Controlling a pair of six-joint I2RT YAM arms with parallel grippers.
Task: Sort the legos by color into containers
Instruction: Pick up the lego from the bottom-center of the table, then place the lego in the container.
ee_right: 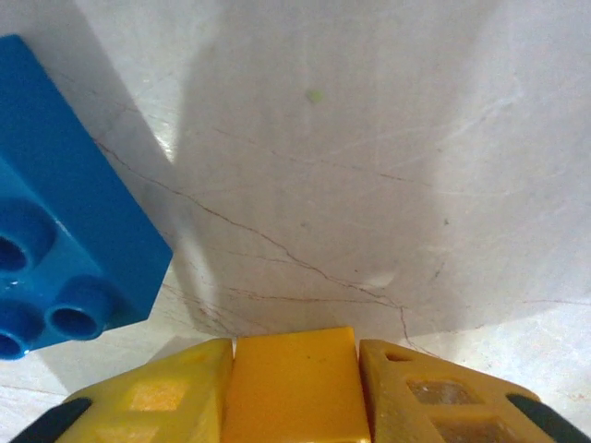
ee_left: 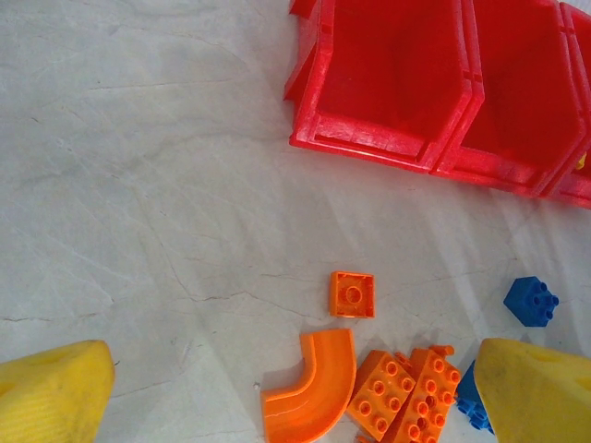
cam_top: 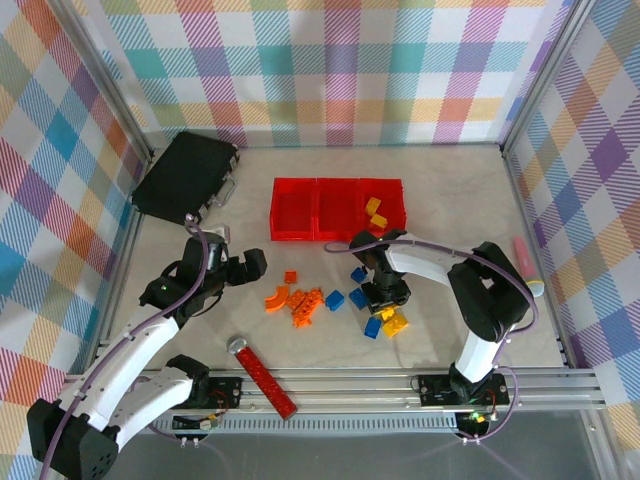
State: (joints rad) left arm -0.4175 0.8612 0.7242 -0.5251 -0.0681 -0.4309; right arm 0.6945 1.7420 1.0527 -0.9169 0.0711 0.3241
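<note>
Glossy smooth plastic legos (ee_left: 314, 392), shiny red plastic containers (ee_left: 369, 152), matt crack-veined table (ee_left: 138, 185)

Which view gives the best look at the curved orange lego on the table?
The left wrist view: the curved orange lego lies close and unobstructed, its quarter-bend shape plain. The top external view shows it small, an orange arc at the left end of the orange pile.

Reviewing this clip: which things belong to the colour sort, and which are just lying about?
Job: loose legos, red bins, yellow legos already binned, yellow brick in right gripper.
Lying about: black case, red studded bar, pink pen-like object.
</note>
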